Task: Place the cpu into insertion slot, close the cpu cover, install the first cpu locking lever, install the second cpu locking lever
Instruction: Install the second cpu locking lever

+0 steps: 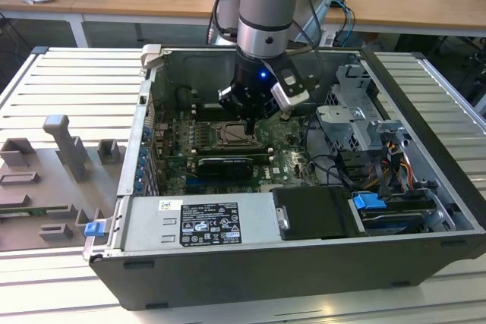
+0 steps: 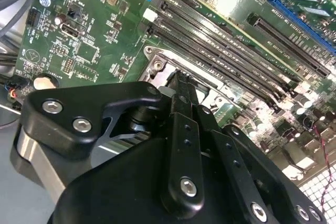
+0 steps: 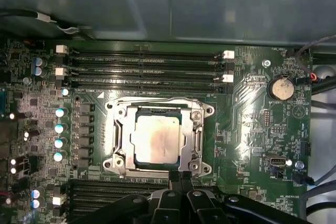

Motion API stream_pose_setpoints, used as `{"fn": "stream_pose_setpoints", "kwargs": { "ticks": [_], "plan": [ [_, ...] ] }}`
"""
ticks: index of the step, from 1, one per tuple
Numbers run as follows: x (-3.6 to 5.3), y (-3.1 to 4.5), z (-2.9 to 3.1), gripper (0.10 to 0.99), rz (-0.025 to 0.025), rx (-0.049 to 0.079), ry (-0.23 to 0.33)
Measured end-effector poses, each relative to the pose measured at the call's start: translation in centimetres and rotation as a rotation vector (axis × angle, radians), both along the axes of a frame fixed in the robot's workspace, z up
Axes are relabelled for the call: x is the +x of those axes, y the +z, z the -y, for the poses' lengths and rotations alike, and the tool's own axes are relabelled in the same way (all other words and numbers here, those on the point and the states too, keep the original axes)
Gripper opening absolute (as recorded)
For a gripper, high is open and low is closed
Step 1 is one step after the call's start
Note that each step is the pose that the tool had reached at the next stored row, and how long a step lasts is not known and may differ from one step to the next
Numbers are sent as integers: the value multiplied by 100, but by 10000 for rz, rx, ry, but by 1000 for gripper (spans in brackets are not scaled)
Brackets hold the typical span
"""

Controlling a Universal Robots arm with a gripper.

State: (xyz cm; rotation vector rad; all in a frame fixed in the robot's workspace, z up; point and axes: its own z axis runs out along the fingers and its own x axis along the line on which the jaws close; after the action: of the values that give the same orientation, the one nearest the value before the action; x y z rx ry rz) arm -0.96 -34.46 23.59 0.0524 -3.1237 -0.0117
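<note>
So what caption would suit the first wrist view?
The cpu sits in the insertion slot, framed by the cpu cover.

I see a pale silver-beige cpu (image 3: 157,139) with a brownish smudge, framed by a grey metal cover (image 3: 158,109) on the green board (image 3: 247,129). Memory slots (image 3: 147,69) are black with white clips. My gripper (image 3: 181,182) is black with silver screws.
</note>
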Motion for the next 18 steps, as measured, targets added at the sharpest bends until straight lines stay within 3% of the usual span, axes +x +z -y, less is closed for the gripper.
{"fn": "stream_pose_setpoints", "kwargs": {
  "ticks": [3,5,18],
  "plan": [
    [0,0,31,106,-1,-1,2],
    [0,0,93,106,0,12,1],
    [0,0,313,106,-2,75,2]
  ]
}}
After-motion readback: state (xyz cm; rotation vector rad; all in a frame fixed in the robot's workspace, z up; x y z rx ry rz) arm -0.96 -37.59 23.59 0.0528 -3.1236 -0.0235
